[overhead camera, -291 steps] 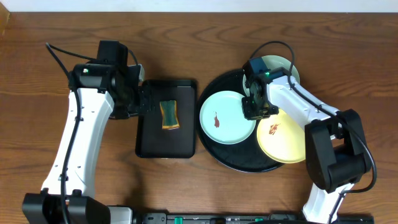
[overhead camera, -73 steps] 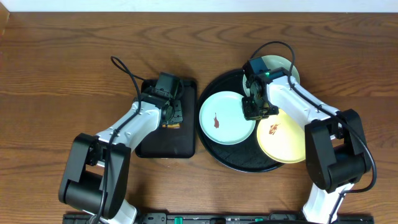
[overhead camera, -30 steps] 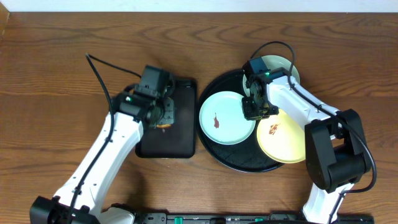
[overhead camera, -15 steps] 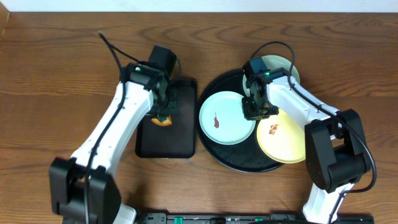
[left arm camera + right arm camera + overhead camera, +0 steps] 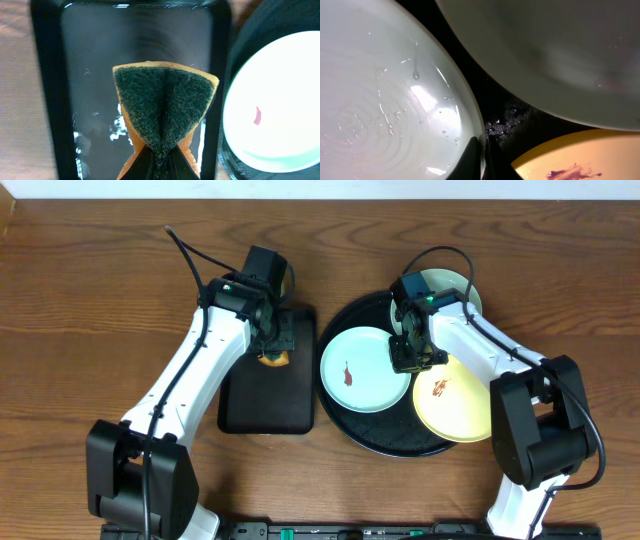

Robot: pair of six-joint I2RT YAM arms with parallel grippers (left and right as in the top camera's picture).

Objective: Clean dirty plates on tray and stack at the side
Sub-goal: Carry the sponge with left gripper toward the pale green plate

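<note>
Left tool [image 5: 159,166] is pinching a folded green-and-orange sponge [image 5: 165,112], jaws nearly closed on it, and is holding it over the rectangular tray [image 5: 262,408]. Right tool [image 5: 479,159] is gripping the right rim of the near mint plate [image 5: 360,370], jaws drawn thin on the edge. That plate, smeared brown, is lying on the round tray [image 5: 385,435] beside the smeared yellow plate [image 5: 455,405]. A second mint plate [image 5: 452,283] is sitting at the tray's far rim. The round tray is resting on the tabletop [image 5: 80,300].
</note>
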